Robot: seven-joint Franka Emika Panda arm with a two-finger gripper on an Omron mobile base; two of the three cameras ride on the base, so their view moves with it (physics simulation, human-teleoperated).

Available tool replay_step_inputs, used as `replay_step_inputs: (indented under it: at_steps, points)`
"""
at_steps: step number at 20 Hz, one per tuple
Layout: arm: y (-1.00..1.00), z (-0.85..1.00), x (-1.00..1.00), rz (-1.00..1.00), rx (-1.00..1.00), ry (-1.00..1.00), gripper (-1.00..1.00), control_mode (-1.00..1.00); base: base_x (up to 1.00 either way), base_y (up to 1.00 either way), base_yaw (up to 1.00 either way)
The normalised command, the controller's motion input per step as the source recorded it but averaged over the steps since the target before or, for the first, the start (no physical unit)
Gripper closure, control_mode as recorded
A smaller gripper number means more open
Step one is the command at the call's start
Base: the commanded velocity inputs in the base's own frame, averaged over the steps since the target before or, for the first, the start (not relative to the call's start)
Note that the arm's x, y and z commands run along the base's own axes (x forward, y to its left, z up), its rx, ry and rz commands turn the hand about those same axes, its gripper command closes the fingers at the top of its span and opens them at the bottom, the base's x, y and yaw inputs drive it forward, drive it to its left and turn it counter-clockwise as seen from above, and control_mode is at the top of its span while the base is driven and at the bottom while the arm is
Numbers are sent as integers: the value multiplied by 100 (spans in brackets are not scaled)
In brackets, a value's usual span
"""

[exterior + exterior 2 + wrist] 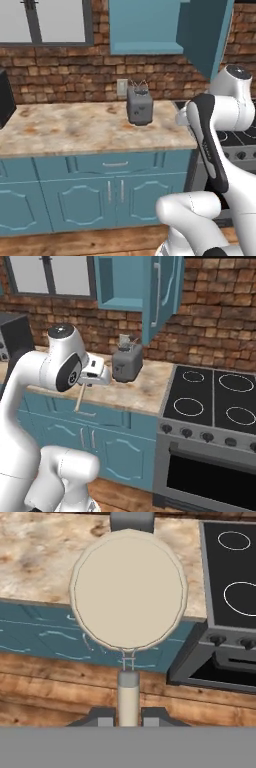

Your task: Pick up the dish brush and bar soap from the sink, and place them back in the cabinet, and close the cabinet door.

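My gripper (128, 714) is shut on the thin tan handle of the dish brush (129, 589), whose round cream head faces the hand camera above the counter's front edge. In the right base view the gripper (95, 375) hangs in front of the counter with the brush handle (80, 398) pointing down from it. The teal wall cabinet (145, 25) stands up and behind, its cabinet door (162, 291) swung open with the silver handle showing. The sink and the bar soap are out of view.
A grey toaster (126, 363) sits on the mottled counter (75, 127) just behind the hand. A black stove (215, 401) with an oven lies to the right. Low teal cupboards (100, 192) run under the counter. A window (45, 20) is at upper left.
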Motion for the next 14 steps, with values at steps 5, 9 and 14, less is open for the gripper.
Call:
replay_step_inputs:
  at_steps: [5, 9, 14]
  points:
    - [0, 0, 0, 0, 0, 0, 100, 100, 47, 36, -27]
    - [0, 0, 0, 0, 0, 0, 100, 100, 61, 50, -25]
    - [0, 0, 0, 0, 0, 0, 100, 100, 57, 22, -13]
